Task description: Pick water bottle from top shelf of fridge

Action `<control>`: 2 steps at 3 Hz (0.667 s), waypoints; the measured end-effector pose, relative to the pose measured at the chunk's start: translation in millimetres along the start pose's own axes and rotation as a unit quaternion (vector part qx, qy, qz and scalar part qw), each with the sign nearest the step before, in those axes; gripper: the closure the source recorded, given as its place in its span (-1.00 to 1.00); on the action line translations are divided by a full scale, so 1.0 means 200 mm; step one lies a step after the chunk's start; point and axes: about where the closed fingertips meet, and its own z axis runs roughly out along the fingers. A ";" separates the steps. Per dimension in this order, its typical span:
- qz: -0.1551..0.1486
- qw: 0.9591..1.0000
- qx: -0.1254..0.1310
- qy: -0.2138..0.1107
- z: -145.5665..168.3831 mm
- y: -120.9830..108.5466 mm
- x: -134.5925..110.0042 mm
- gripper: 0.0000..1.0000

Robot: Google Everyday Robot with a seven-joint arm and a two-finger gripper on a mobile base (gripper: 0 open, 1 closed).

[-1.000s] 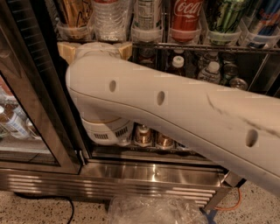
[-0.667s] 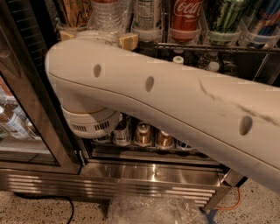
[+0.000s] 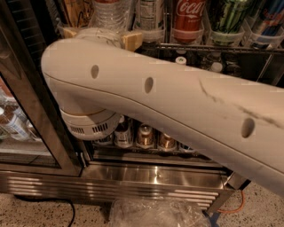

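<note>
The water bottle [image 3: 108,15], clear and ribbed, stands at the left of the top shelf [image 3: 208,46] of the fridge [image 3: 26,88]; its cap is cut off by the top edge. My gripper [image 3: 101,35] is at the bottle's base, with one tan fingertip [image 3: 69,32] to its left and one [image 3: 132,40] to its right. The jaws are open and stand wider than the bottle. My large white arm [image 3: 177,97] crosses the whole view and hides the middle racks.
A labelled clear bottle [image 3: 150,13], a Coca-Cola can [image 3: 187,20], a green can [image 3: 226,17] and a blue can [image 3: 266,22] stand to the bottle's right. Short cans [image 3: 145,135] fill a lower rack. The steel louvred base [image 3: 133,188], a plastic bag [image 3: 155,213] and cables lie below.
The arm has swung closer to the camera and fills more of the view. The gripper has risen a little toward the water bottle's base. The bottles have not moved.
</note>
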 end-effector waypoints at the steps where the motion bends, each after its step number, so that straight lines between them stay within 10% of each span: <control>1: -0.008 1.000 0.007 0.004 -0.03 0.02 -0.09 -0.63; 2: -0.024 0.999 0.031 0.007 -0.05 0.02 -0.17 -0.62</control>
